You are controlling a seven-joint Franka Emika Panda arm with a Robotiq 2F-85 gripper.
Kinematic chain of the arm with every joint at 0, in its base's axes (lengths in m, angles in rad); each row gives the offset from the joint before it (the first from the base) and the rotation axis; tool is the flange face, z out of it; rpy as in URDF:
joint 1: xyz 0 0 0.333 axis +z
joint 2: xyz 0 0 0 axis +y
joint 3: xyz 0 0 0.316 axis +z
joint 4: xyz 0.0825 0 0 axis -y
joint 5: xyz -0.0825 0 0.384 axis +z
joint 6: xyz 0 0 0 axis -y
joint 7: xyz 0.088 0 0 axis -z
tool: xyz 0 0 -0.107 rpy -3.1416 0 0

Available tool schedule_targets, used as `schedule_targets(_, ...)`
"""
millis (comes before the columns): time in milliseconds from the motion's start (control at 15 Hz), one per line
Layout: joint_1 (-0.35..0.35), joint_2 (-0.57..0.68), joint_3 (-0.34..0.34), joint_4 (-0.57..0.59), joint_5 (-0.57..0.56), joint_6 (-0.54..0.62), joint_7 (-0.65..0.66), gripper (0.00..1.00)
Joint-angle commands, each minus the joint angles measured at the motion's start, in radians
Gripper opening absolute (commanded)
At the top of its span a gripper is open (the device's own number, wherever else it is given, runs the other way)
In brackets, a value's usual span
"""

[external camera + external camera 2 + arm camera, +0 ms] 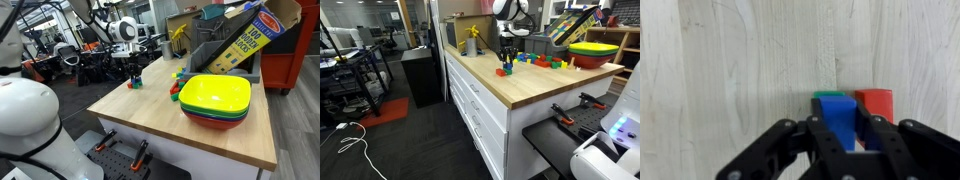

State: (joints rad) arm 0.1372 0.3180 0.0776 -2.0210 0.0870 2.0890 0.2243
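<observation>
In the wrist view my gripper [843,135] is shut on a blue block [837,118], which sits between the two black fingers [876,135]. A green block [826,95] shows just past the blue block's far edge, and whether they touch I cannot tell. A red block [876,101] lies beside it on the wooden tabletop [730,70]. In both exterior views the gripper [135,70] [506,58] points straight down over these small blocks [135,83] [504,71], near the table's edge.
A stack of yellow, green and red bowls [215,100] [595,52] stands on the table. Several loose coloured blocks [177,86] [542,61] lie between it and the gripper. A tilted box of wooden blocks [245,42] rests behind the bowls, and a yellow object [472,40] stands farther back.
</observation>
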Motion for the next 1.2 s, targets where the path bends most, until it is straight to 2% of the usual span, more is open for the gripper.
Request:
schedule_targets(0, 0.001, -0.005, -0.001, -0.013, -0.002, -0.006, 0.011, 0.08)
schedule_targets(600, -0.001, -0.007, -0.002, -0.019, -0.003, -0.008, 0.008, 0.08)
schedule_targets(667, 0.0, -0.007, -0.002, -0.02, -0.004, -0.009, 0.011, 0.47)
schedule_targets(733, 0.0, -0.008, -0.003, -0.021, -0.005, -0.01, 0.013, 0.59)
schedule_targets(1067, 0.0, -0.005, -0.003, -0.042, -0.005, -0.008, 0.014, 0.95)
schedule_targets(1133, 0.0, -0.006, -0.003, -0.045, -0.004, -0.007, 0.013, 1.0)
